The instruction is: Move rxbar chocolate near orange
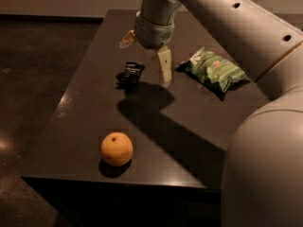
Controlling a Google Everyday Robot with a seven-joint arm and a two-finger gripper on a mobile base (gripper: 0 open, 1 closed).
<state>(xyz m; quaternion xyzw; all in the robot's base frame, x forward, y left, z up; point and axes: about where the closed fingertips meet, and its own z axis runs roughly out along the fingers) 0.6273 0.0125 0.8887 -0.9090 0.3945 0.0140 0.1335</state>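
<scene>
I saw the gripper point(146, 56) hang over the far half of the surface point(80, 112), its fingers point(164, 67) spread wide, grasping nothing. The rxbar chocolate point(130, 74) lay flat just beside the lower finger, on its view-left side. A green chip bag point(213, 70) sat near that finger's other side. The orange point(116, 148) rested well apart from the fingers, by the near edge, with only the arm's shadow point(156, 122) across the stretch between.
</scene>
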